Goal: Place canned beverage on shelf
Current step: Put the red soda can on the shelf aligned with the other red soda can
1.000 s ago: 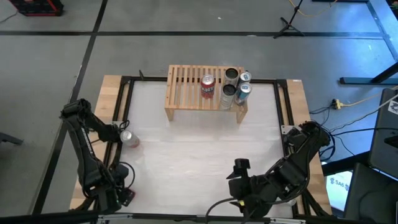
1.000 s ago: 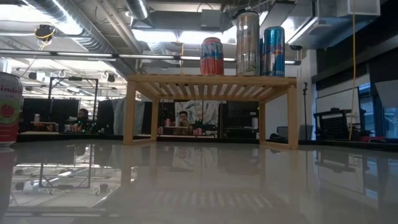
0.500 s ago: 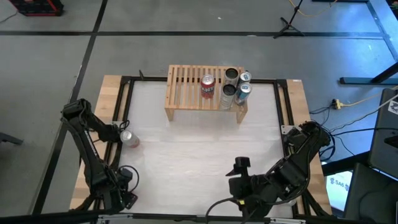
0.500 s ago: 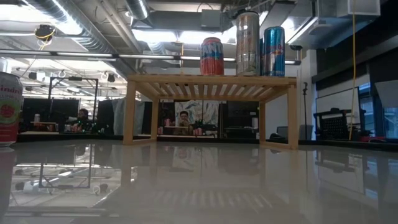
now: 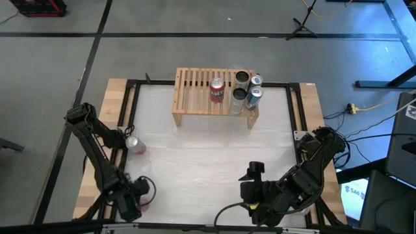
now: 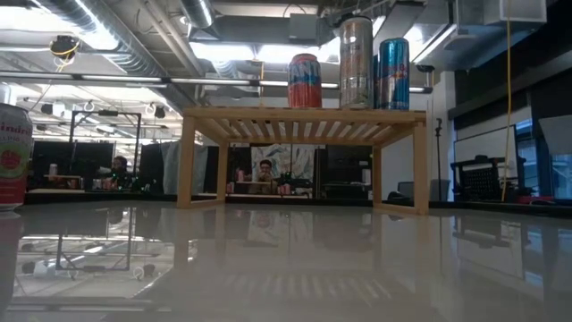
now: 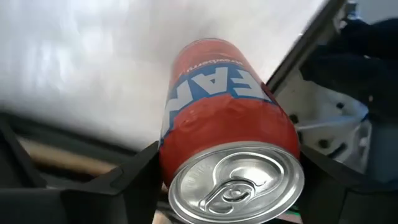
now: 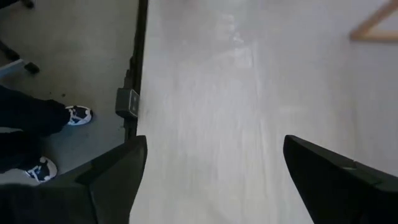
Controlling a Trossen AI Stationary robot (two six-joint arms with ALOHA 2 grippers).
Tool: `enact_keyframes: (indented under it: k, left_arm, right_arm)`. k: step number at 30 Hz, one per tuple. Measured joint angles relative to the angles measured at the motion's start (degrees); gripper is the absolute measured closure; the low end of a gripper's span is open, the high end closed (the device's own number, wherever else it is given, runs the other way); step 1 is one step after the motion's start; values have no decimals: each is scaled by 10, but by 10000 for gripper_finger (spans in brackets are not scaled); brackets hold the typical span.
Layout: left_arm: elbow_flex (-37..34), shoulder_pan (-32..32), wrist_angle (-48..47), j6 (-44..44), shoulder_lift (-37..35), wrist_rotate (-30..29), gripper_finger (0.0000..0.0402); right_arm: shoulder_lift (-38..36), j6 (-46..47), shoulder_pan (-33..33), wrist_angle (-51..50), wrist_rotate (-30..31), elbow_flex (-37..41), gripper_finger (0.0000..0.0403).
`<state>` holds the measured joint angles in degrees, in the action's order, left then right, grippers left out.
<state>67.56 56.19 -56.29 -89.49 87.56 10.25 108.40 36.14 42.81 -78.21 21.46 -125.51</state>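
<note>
The left gripper (image 7: 227,186) is working at the near-left corner of the table (image 5: 208,156), with a red can (image 7: 227,155) standing upright between its fingers (image 7: 124,180), lid end toward the wrist. The fingers are flanking the can on both sides; I cannot tell whether they are bearing on it yet or only bracketing it. The can is showing a dent in its wall, and it is sitting close to the table's dark edge frame (image 7: 305,37).

Risks, as judged: a round, dented wall is offering poor purchase, so an off-centre squeeze could roll or squirt the can toward the frame or off the edge. A lift without full closure could drop it.

The shelf (image 5: 211,94) is standing well away from this gripper, across the table, with four cans (image 5: 247,91) crowding one end. A second loose can (image 5: 134,144) is standing nearer, along the route.

The right gripper (image 8: 211,186) is waiting with fingers spread, holding nothing.
</note>
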Motion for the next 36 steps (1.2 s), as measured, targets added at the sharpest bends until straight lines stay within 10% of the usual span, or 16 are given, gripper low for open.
enact_keyframes:
  k: [19, 36]
  left_arm:
    - [132, -361, -147, 769, 62, -106, 131]
    - [183, -350, -200, 931, 172, -97, 95]
  right_arm:
    - [5, 369, 14, -54, 134, 43, 39]
    - [5, 459, -17, -19, 90, 139, 39]
